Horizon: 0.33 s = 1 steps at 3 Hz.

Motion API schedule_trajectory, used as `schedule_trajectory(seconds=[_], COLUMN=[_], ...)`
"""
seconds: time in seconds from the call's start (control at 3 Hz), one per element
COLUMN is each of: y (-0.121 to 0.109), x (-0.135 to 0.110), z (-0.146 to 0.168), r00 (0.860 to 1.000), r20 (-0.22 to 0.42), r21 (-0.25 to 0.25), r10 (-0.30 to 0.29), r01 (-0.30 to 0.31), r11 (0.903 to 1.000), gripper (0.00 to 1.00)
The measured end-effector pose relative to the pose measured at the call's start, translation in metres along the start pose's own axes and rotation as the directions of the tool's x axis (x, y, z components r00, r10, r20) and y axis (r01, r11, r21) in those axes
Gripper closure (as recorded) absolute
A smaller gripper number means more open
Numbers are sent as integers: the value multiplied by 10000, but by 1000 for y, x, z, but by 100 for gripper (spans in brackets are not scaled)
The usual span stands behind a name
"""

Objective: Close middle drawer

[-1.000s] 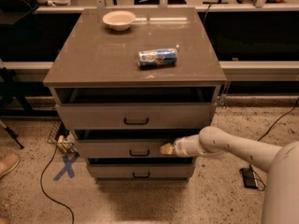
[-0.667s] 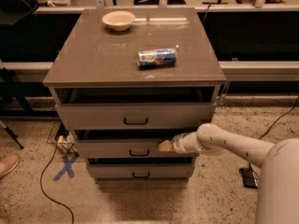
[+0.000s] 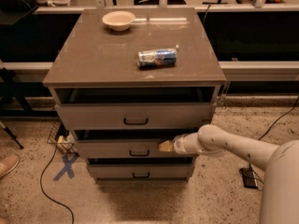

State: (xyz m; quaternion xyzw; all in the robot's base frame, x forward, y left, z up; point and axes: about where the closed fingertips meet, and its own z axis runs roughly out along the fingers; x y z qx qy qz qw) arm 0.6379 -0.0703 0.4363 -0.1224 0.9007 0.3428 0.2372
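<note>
The middle drawer [image 3: 107, 149] is the second of three grey fronts, with a small black bar handle [image 3: 139, 153]. It stands slightly pulled out, with a dark gap above its front. My gripper [image 3: 164, 146] comes in from the right on a white arm [image 3: 224, 146], and its tan tip touches the drawer front just right of the handle. The top drawer [image 3: 93, 116] also stands out a little. The bottom drawer [image 3: 112, 171] sits below.
A white bowl [image 3: 118, 20] and a lying can [image 3: 157, 57] rest on the cabinet top [image 3: 93, 59]. A wire basket [image 3: 60, 141] and a blue tape X [image 3: 65, 167] lie on the floor at the left, with a black cable [image 3: 46, 190]. A shoe [image 3: 7, 164] shows at the far left.
My gripper has stayed at about the same spot on the middle drawer front. The drawer front looks about where it was.
</note>
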Motion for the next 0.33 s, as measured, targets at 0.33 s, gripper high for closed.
schedule_trajectory(seconds=[0.33], y=[-8], x=[23], z=[-15], r00=[9992], r20=[104], r21=[-113], r10=[398], r01=[-397], r11=[9991], gripper=[100])
